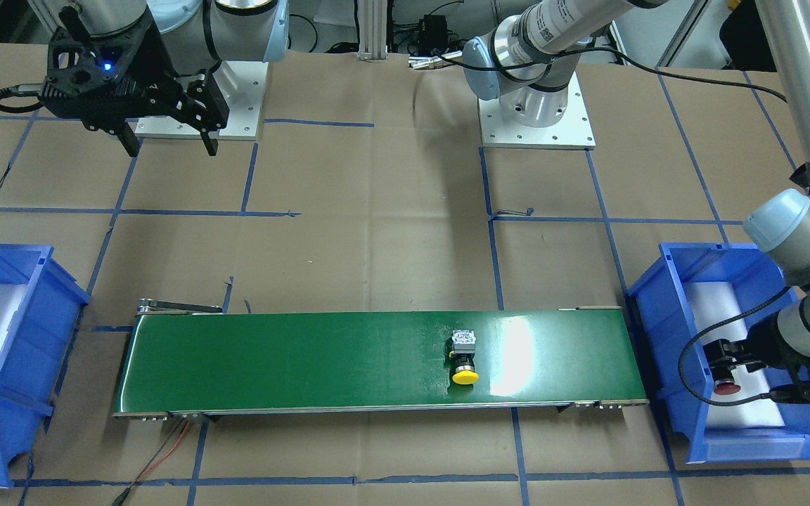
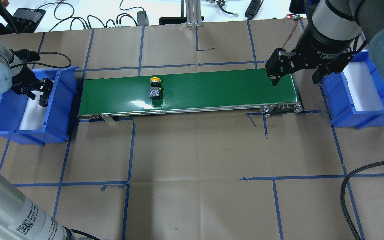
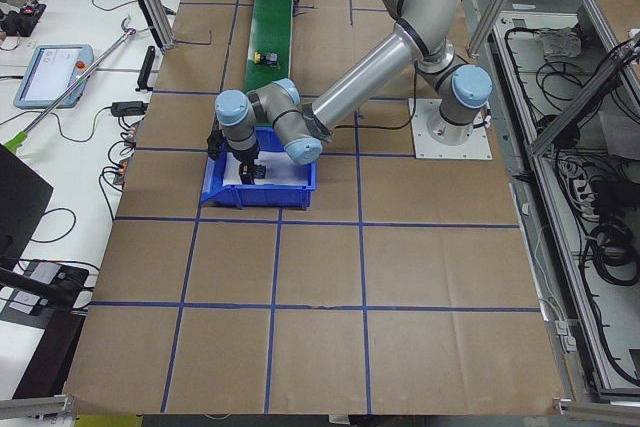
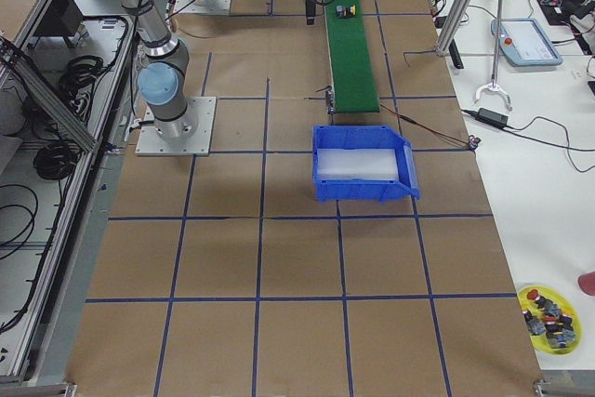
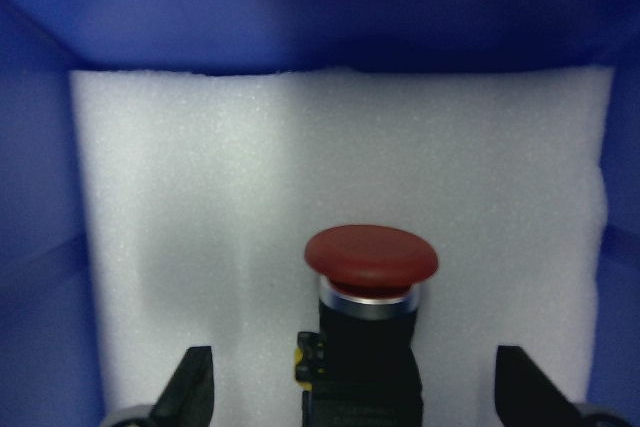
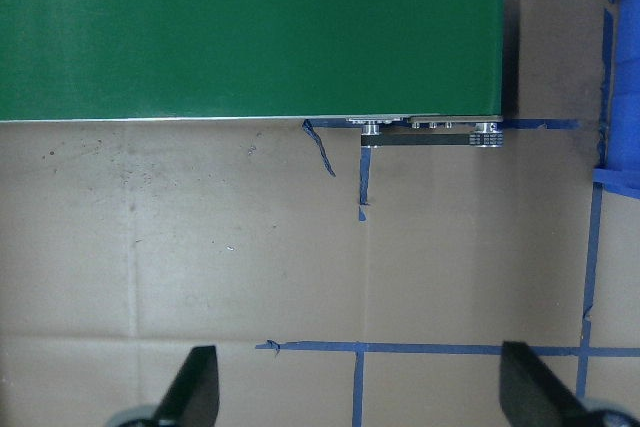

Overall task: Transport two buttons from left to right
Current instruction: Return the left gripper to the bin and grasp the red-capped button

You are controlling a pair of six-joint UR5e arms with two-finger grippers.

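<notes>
Red button [image 5: 371, 252] lies on foam in the left bin [image 1: 658, 288], between spread left fingers [image 5: 195, 392], untouched; yellow button [image 1: 465, 376] on the belt [image 1: 306, 358]. Right fingers [image 6: 200, 387] spread, empty. Advise: close squarely on the black body, below the cap

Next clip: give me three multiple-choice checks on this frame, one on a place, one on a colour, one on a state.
1. Where does the yellow button lie?
A) on the green belt
B) on the brown table paper
C) inside a blue bin

2. What colour is the cap of the button in the left bin?
A) yellow
B) red
C) green

3. How is the left pincer?
A) shut on a button
B) open
C) out of view

Answers:
1 A, it rests on the belt's surface.
2 B, the red button shows in the left wrist view.
3 B, both fingers stand wide of the button.
</notes>
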